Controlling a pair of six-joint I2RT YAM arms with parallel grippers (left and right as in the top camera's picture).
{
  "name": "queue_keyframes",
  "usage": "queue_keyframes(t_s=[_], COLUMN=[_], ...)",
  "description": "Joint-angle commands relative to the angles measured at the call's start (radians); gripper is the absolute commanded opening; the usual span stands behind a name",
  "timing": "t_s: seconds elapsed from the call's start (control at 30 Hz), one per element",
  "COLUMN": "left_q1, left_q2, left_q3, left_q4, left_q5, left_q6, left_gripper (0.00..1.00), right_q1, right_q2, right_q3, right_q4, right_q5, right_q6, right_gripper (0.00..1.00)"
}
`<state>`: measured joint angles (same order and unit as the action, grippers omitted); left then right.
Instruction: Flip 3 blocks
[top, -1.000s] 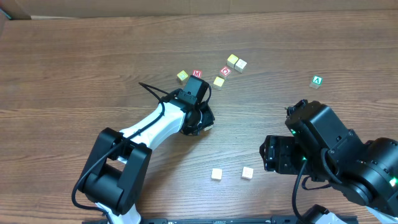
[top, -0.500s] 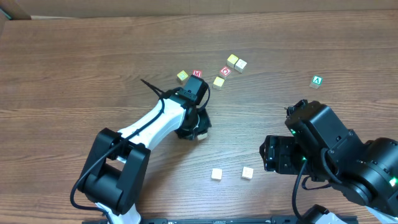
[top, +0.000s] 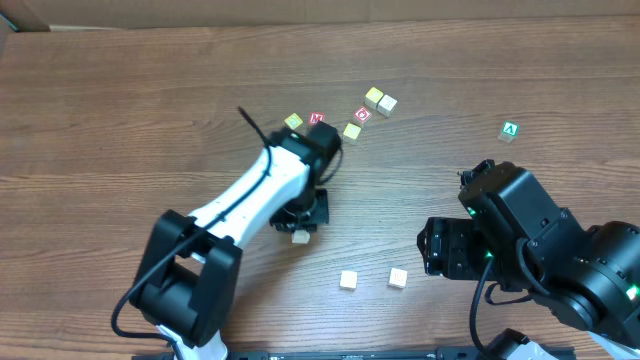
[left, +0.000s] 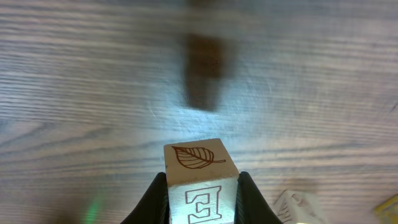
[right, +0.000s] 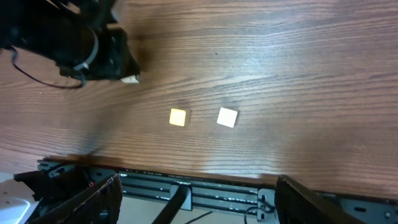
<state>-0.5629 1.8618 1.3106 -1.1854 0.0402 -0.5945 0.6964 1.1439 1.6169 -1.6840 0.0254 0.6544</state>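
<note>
My left gripper (left: 202, 200) is shut on a cream block (left: 200, 177) that shows a leaf face and an outlined "E" face. Its dark shadow lies on the wood well ahead of it. From overhead this block (top: 300, 236) sticks out under the left gripper (top: 306, 214) near the table's middle. Two more cream blocks (top: 348, 281) (top: 398, 278) lie side by side near the front edge; in the right wrist view the left one (right: 178, 117) looks yellowish beside the paler one (right: 227, 117). My right gripper (right: 199, 199) stands open and empty over the front edge.
Several other cubes sit in a loose cluster at the back, among them red-lettered ones (top: 317, 119) (top: 363, 114) and cream ones (top: 373, 96). A green "A" cube (top: 510, 130) lies alone at the far right. The bulky right arm (top: 520, 235) fills the front right.
My left gripper has closed on the block and carried it toward the front of the table, turning as it went. The right arm has not moved.
</note>
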Motion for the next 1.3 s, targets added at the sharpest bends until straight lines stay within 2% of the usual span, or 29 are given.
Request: queue_keyframes(t_s=[0.0,0.2,0.3,0.6,0.9,1.07,1.27], left_q1=[-0.086,-0.211,-0.228,-0.230,-0.230,-0.230,-0.230], left_q2=[-0.010,-0.150,-0.241,-0.486,-0.499,-0.498,-0.481], left_q3=[-0.072,-0.196,-0.238,-0.409,-0.551,-0.558,-0.558], left_q4=[0.014,0.084,0.085,0.188,0.386,0.451,0.473], left_q5=[-0.033,-0.076,-0.097,-0.077,0.019,0.039,0.039], left_q6=[-0.012,-0.160,-0.210,-0.259,-0.233,-0.186,-0.187], left_gripper=[0.05,0.04,0.04,0.04,0.04,0.04,0.05], right_q1=[0.002,0.002,0.002,0.002,0.002,0.002,0.002], right_q2=[-0.004,-0.004,-0.004,-0.004,-0.004,-0.004,-0.004], right_q3=[0.021,0.021,0.021,0.021,0.021,0.021,0.021], right_q4=[-0.006,-0.010,-0.010,-0.009,-0.009,-0.009,-0.010], right_q5=[-0.002,-0.002,-0.002,-0.002,-0.002,-0.005,-0.005], right_q6=[-0.003,-0.003,-0.003,-0.003,-0.003,-0.003,-0.003], right_gripper=[0.79,0.79,0.79,0.79,0.79,0.79,0.79])
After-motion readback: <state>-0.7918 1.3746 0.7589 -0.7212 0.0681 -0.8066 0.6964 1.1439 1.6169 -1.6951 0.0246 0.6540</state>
